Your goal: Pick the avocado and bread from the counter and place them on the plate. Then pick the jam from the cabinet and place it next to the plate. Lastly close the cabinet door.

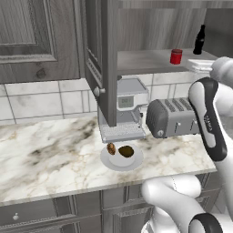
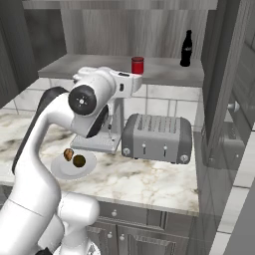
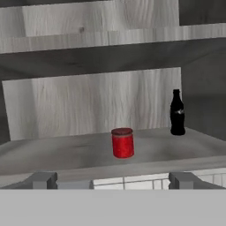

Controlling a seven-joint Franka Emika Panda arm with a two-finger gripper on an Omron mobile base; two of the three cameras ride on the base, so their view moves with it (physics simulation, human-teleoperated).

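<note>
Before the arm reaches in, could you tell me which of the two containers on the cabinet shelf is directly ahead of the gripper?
The jam, the short red jar, sits centred between the open fingertips in the hand view. The tall black bottle stands off to the right, farther back on the shelf.

Pale square wall tiles [image 1: 41, 100] with grey grout run behind the worktop. Against them, at its back edge, stand a grey coffee machine [image 1: 127, 109] and a silver toaster [image 2: 157, 138]. Dark drawer fronts [image 1: 54, 211] sit beneath.
</note>
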